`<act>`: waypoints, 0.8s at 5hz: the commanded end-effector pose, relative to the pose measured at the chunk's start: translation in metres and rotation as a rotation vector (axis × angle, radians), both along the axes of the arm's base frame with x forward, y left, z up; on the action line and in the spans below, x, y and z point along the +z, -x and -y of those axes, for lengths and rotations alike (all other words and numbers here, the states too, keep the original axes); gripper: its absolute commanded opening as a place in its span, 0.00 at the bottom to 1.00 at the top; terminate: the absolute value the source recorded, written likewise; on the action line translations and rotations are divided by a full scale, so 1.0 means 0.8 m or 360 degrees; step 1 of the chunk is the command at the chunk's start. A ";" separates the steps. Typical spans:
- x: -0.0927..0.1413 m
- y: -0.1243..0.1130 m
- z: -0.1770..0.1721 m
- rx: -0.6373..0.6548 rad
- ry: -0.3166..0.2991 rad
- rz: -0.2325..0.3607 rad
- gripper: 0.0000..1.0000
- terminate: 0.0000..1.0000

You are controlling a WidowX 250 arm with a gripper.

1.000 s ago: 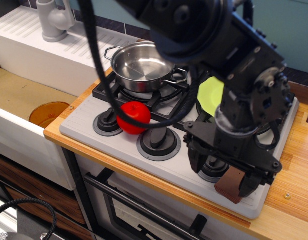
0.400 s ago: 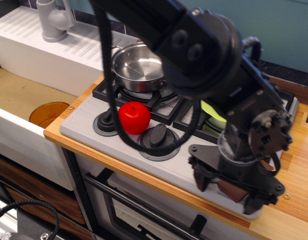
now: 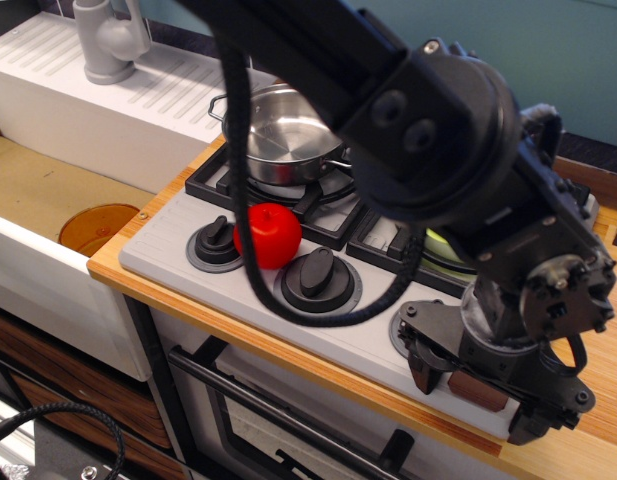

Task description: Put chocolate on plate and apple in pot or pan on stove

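Step in hand: chocolate pickup. The gripper [image 3: 480, 385] straddles the chocolate [image 3: 477, 391], jaws apparently open. Next: close, lift, carry toward 12 o'clock to the plate [image 3: 446, 250].

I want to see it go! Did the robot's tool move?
Yes. The tool slid right and lower, from over the right knob toward the stove's front right corner.
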State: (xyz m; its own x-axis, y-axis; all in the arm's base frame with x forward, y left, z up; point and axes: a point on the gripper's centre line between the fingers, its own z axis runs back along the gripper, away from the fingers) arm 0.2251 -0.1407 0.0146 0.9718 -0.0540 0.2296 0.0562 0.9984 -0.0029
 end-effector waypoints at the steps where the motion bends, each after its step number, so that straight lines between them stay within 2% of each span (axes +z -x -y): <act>1: 0.005 -0.003 0.006 0.0012 -0.0007 -0.0010 0.00 0.00; 2: 0.013 -0.001 0.005 0.0004 -0.0011 -0.0029 0.00 0.00; 4: 0.065 0.001 -0.005 -0.0027 -0.0032 -0.0114 0.00 0.00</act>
State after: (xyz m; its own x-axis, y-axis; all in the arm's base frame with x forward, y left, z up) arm 0.2163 -0.1321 0.0538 0.9921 -0.0749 0.1008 0.0713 0.9967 0.0393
